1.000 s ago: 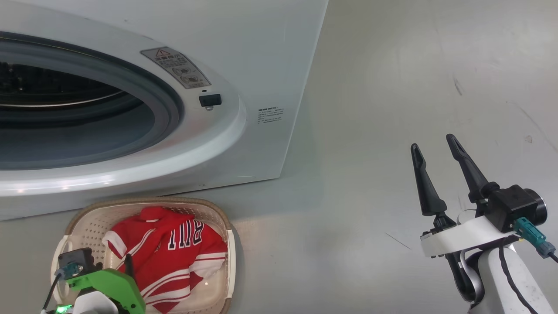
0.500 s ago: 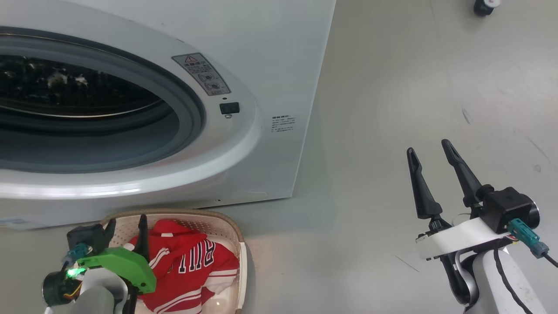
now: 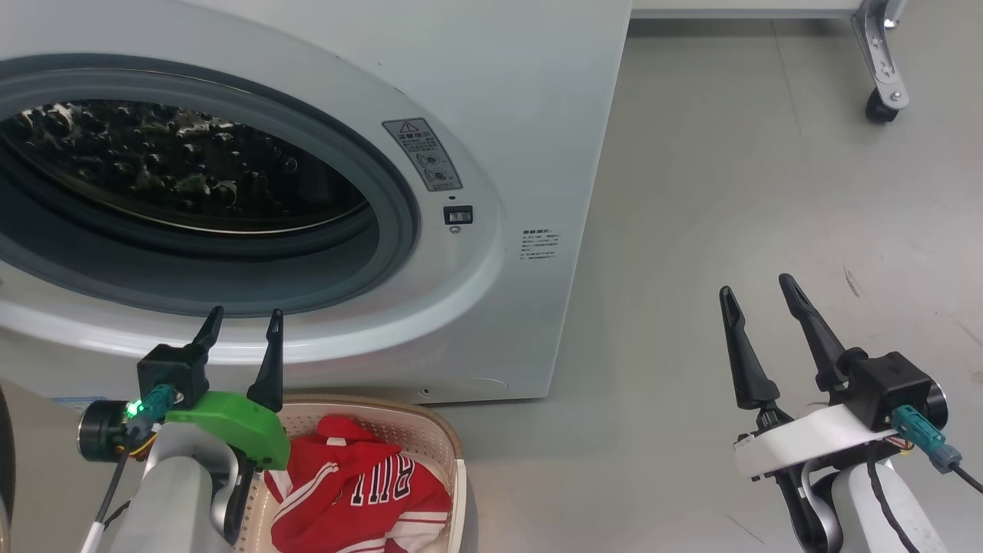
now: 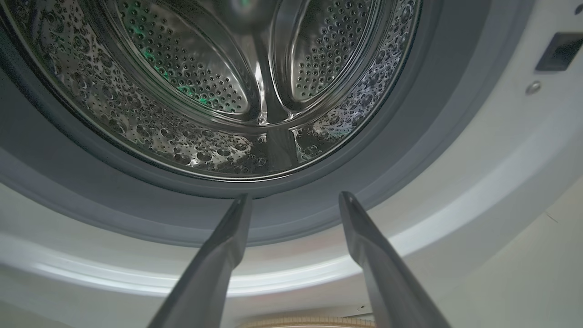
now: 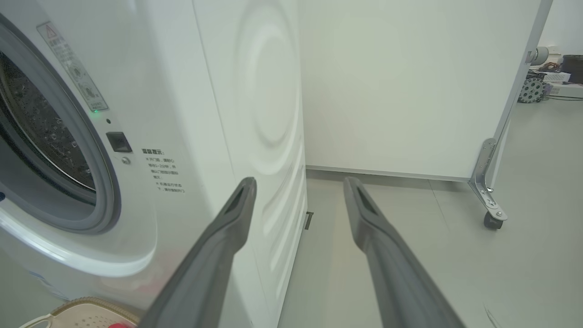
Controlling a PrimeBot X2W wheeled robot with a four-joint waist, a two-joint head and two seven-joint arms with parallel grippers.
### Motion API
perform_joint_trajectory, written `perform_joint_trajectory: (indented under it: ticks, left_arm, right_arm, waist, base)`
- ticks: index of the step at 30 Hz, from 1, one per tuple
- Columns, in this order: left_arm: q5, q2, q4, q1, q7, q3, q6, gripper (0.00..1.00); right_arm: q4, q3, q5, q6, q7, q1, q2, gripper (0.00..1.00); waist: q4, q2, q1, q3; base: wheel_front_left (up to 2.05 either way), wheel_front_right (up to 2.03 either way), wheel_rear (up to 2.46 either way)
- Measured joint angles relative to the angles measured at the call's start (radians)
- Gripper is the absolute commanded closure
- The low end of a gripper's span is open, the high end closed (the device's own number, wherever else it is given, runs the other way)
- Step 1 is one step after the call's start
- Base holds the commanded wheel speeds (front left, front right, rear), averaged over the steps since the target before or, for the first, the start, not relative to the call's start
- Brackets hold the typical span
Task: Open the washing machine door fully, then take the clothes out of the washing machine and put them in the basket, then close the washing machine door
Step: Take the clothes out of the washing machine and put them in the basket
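Clothes [image 3: 349, 491] lie in the basket [image 3: 369, 402] on the floor [image 3: 729, 192] before the washing machine [image 3: 530, 100]; left tool [image 3: 246, 312], right tool [image 3: 756, 286] gape empty.

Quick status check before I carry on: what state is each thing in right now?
washing machine, doorway uncovered, steel drum exposed
clothes, bunched up inside the basket
basket, upright on the floor in front of the washing machine, holding the clothes
left gripper, jaws open, nothing held
right gripper, jaws open, nothing held
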Motion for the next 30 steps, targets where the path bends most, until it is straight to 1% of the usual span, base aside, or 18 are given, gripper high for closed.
perform_joint_trajectory:
  ticks: [4,13,20,25,30]
  left_arm:
    - [0.0,0.0,-0.071,0.023,0.0,0.007,0.0,0.0]
    - [-0.002,-0.001,-0.204,0.148,0.0,0.027,0.0,0.0]
    - [-0.007,-0.002,-0.291,0.226,0.0,0.052,-0.001,0.0]
    - [0.017,-0.003,-0.334,0.263,0.0,0.033,-0.001,0.0]
    - [0.016,-0.004,-0.373,0.293,0.0,0.035,-0.001,0.0]
  right_arm:
    - [0.005,0.001,0.0,0.0,0.0,0.014,0.005,0.0]
    - [0.01,0.008,0.0,0.0,0.0,0.039,0.012,0.0]
    - [0.01,0.013,0.0,0.0,0.0,0.059,0.014,0.0]
    - [0.003,0.011,0.0,0.0,0.0,0.069,0.015,0.0]
    - [-0.002,0.011,0.0,-0.001,0.0,0.069,0.016,0.0]
  waist:
    - [0.021,0.0,0.0,-0.031]
    - [0.044,0.0,0.0,-0.092]
    - [0.036,0.0,0.0,-0.119]
    - [0.025,0.0,0.0,-0.128]
    - [0.018,0.0,0.0,-0.13]
  base:
    - [0.0,0.0,0.0]
    - [0.0,0.0,0.0]
    - [0.0,0.0,0.0]
    - [0.0,0.0,0.0]
    - [0.0,0.0,0.0]
